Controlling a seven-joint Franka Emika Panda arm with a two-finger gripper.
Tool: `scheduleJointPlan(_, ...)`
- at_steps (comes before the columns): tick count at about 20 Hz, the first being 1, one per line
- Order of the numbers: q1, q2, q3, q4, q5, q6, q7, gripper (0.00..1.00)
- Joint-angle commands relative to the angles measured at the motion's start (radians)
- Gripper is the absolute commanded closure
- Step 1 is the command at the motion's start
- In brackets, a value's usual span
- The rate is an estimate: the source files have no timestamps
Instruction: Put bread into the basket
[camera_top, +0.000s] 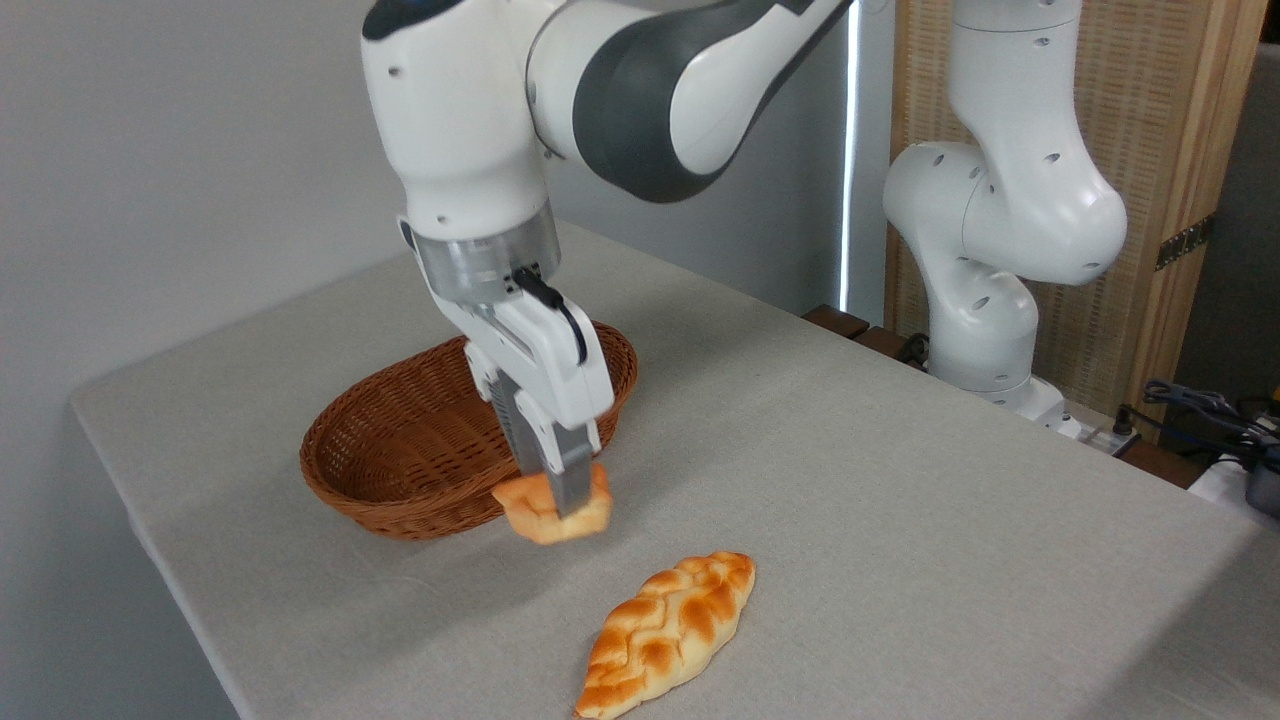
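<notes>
Pinching the bread (530, 518), the pincer (562, 500) hangs just beside the basket (400, 440) — braided loaf (668, 632) nearby.

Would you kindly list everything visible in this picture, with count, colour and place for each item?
bread: one, golden-orange bun, clamped in the end effector at the near rim of the basket, apparently lifted off the cloth.
basket: one, reddish-brown wicker, oval, left of centre on the table, no contents visible.
braided loaf: one, golden with darker orange ridges, lying on the table near the front edge.
table: one, covered in light grey cloth, filling most of the view.
woven screen: one, tan in a wooden frame, behind the arm's base at right.
cables: several, dark, at the far right edge.
robot arm: one, white and grey, base at right.
end effector: one, white with grey fingers, shut on the bread.
</notes>
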Motion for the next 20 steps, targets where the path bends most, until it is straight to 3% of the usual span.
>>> scheduleJointPlan(1,-0.019,-0.013,-0.023,0.032,-0.09,-0.004,-0.015,0.51)
scheduleJointPlan(5,-0.021,-0.013,-0.061,0.056,-0.14,-0.004,-0.052,0.45)
scheduleJointPlan(6,-0.021,-0.013,-0.079,0.056,-0.145,-0.003,-0.062,0.37)
scheduleJointPlan(7,-0.021,-0.013,-0.089,0.056,-0.145,-0.001,-0.073,0.1)
scheduleJointPlan(8,-0.021,-0.013,-0.102,0.056,-0.144,0.002,-0.088,0.0)
scheduleJointPlan(20,-0.021,-0.012,-0.115,0.056,-0.141,-0.001,-0.118,0.0)
